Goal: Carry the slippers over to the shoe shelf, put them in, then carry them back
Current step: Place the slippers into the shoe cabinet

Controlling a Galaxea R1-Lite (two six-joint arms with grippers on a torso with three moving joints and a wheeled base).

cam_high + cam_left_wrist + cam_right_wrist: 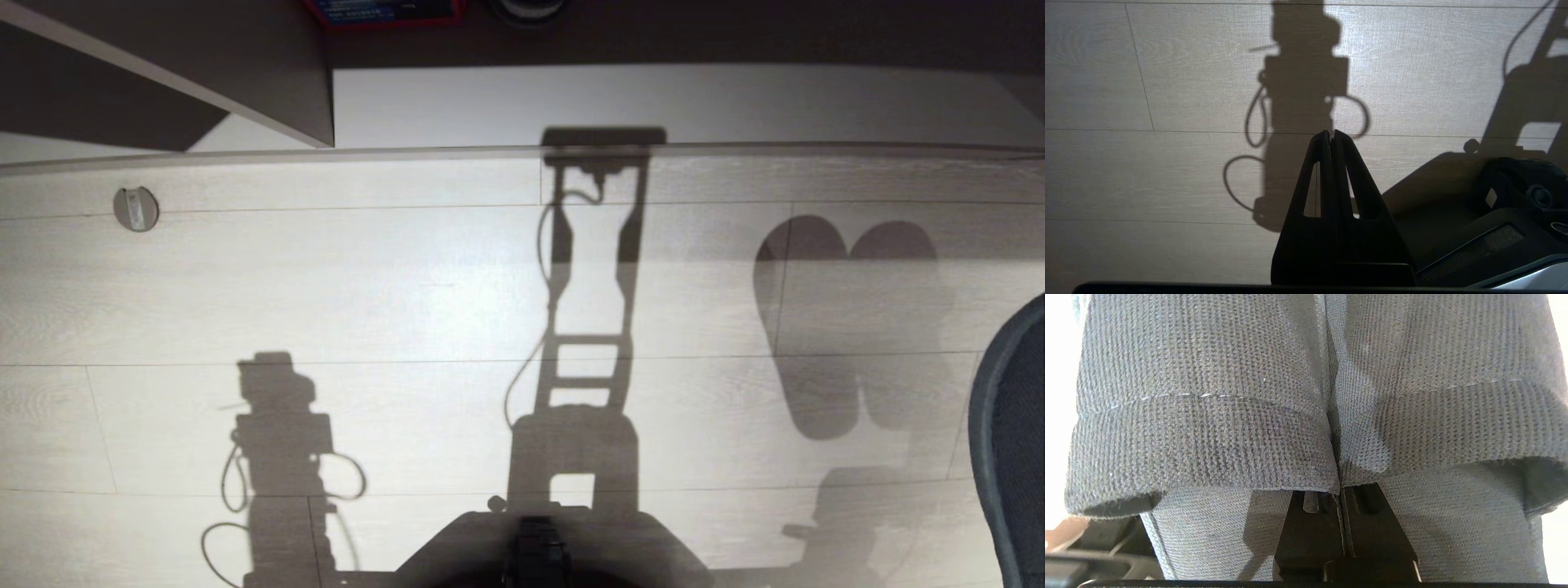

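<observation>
1. Left gripper (pixel 1331 134) hangs over the pale plank floor (pixel 1167 171), jaws pressed together on nothing.
2. Right gripper (pixel 1340 490) has its jaws clamped on the slippers (pixel 1208 416) (both knit collars pinched side by side), well clear of the floor, where only their shadow lies.

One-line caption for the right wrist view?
Right gripper shut on the two grey slippers, pinching their inner edges together.
</observation>
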